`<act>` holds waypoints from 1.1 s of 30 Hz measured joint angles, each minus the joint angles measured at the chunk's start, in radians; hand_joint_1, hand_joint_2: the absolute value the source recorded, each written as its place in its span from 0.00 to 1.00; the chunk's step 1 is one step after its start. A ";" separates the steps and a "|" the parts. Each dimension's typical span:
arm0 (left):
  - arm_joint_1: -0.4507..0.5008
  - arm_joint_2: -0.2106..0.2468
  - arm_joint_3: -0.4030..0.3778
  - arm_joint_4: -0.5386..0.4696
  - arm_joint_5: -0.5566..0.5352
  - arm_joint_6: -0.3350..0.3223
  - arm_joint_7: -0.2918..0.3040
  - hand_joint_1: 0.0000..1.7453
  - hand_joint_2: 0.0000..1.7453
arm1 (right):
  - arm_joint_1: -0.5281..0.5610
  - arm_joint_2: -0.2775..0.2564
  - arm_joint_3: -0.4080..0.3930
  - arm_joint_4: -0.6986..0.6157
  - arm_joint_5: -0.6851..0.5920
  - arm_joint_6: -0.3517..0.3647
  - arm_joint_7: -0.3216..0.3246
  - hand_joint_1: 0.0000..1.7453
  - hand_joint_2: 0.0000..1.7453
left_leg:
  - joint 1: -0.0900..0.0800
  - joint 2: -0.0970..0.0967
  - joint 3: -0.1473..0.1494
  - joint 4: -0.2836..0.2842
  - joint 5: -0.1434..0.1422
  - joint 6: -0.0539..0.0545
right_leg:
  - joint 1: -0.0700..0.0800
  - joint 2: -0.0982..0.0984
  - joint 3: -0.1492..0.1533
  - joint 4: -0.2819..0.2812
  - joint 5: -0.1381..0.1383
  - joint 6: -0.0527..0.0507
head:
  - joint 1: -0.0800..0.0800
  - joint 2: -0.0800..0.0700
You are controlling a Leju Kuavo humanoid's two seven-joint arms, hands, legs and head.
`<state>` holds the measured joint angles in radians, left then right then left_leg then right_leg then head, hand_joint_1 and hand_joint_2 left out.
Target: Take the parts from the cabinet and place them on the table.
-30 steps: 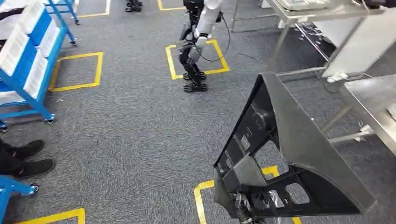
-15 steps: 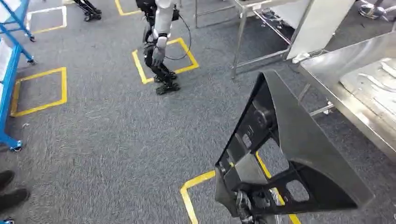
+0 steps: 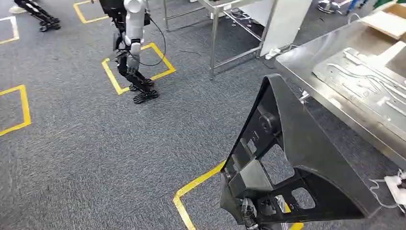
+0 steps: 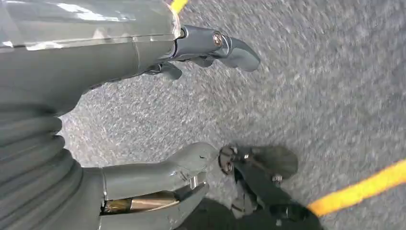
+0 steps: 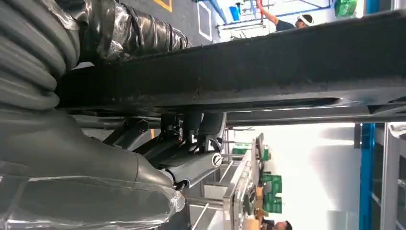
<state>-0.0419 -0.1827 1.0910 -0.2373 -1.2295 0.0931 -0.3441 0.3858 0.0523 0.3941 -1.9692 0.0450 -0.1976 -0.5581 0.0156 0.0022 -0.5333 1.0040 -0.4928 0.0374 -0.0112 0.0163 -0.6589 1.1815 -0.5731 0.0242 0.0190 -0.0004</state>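
A large black plastic part (image 3: 306,158), a triangular frame with cut-outs, stands tilted at the lower right of the head view. My right hand (image 3: 249,215) grips it from below. In the right wrist view my right hand (image 5: 186,143) has its dark fingers curled round the part's long black edge (image 5: 268,67). The steel table (image 3: 335,112) lies just beyond the part on the right, with flat silver parts (image 3: 364,81) on it. My left hand (image 4: 86,48) hangs over the grey carpet, fingers apart and holding nothing.
Another humanoid robot (image 3: 131,43) stands on a yellow floor square (image 3: 115,76) at the upper left. A second steel table frame (image 3: 215,33) is behind. A cardboard box (image 3: 385,19) sits on the table's far end. A white cable plug (image 3: 395,184) lies by the table.
The camera has turned to the right: the blue racks have left the picture and the steel table has come well into view. The black part stays the same in my right hand.
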 joint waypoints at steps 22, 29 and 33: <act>0.002 -0.005 0.002 0.000 -0.015 -0.006 0.005 0.00 1.00 | -0.001 0.000 0.002 0.003 0.011 -0.009 0.018 1.00 1.00 | 0.002 -0.057 -0.015 0.051 -0.002 -0.042 | -0.002 0.078 0.094 -0.154 0.089 -0.039 | -0.003 0.000; -0.004 -0.005 0.005 0.000 -0.014 -0.008 0.003 0.00 1.00 | -0.010 0.000 0.002 0.006 0.022 -0.009 0.022 1.00 1.00 | 0.004 -0.020 0.002 0.000 0.001 -0.001 | 0.001 0.029 0.051 -0.097 0.054 0.002 | 0.000 0.000; 0.003 -0.005 0.011 0.000 -0.013 -0.011 0.004 0.00 1.00 | -0.019 0.000 0.003 0.018 0.023 -0.008 0.029 1.00 1.00 | -0.001 0.038 -0.002 0.001 -0.004 0.003 | -0.005 -0.011 -0.066 0.144 -0.046 0.015 | -0.001 0.000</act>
<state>-0.0393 -0.1873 1.1017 -0.2373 -1.2428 0.0824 -0.3399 0.3665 0.0523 0.3971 -1.9516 0.0679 -0.2056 -0.5287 0.0146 0.0402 -0.5354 1.0052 -0.4964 0.0405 -0.0161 0.0052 -0.7250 1.3256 -0.6190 0.0390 0.0179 -0.0004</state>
